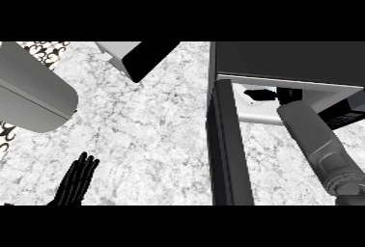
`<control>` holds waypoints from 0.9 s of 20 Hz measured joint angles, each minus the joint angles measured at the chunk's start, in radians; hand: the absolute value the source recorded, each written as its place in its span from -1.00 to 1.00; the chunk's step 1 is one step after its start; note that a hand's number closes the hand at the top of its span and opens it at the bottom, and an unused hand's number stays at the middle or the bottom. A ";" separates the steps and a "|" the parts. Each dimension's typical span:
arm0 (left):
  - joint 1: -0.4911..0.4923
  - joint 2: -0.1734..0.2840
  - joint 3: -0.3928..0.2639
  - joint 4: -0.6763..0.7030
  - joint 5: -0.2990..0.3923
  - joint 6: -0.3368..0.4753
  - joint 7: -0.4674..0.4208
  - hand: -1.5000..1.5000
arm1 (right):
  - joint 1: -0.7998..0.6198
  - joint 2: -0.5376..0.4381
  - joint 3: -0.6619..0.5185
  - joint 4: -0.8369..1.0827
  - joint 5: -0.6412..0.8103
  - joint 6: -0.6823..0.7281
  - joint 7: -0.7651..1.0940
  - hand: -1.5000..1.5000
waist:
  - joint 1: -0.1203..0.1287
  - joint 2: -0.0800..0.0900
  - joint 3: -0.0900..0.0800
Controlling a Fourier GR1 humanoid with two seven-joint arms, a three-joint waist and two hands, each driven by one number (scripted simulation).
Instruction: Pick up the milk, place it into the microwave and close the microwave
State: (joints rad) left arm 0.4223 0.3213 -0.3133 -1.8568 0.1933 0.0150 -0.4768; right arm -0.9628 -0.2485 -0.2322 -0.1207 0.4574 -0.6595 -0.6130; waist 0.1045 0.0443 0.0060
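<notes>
Head view | right hand (267, 93) fingers stretched out | inside microwave (285, 62)

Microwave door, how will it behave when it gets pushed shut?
The microwave door looks like a flat rigid slab, so it likely swings, not bends. It stands wide open: expect a long sweep. The right hand inside would probably block it.

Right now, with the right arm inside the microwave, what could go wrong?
1. The right hand reaches deep into the microwave; pulling back, the forearm may brush the cavity edge.
2. The open door stands close beside the forearm and could be bumped.
3. The milk is hidden, so its standing cannot be checked.
</notes>
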 measured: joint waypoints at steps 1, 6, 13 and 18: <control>0.000 0.000 0.000 0.000 0.001 -0.002 -0.002 -1.00 | 0.006 0.002 -0.008 -0.005 -0.009 0.017 -0.020 -1.00 | -0.002 -0.001 0.000; 0.004 -0.010 -0.020 -0.002 -0.008 -0.008 -0.007 -1.00 | 0.020 0.018 -0.049 -0.016 -0.054 0.097 -0.096 -1.00 | -0.012 -0.005 0.000; -0.005 -0.027 -0.048 -0.005 -0.028 -0.004 0.001 -1.00 | 0.072 0.030 -0.116 -0.020 -0.124 0.192 -0.189 -1.00 | -0.031 -0.014 -0.002; -0.007 -0.040 -0.068 -0.011 -0.056 0.007 0.006 -1.00 | 0.094 0.037 -0.146 -0.031 -0.161 0.285 -0.236 -1.00 | -0.033 -0.026 -0.007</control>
State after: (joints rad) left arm 0.4149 0.2816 -0.3811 -1.8678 0.1373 0.0220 -0.4705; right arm -0.8691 -0.2117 -0.3784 -0.1513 0.2969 -0.3748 -0.8491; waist 0.0717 0.0180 -0.0014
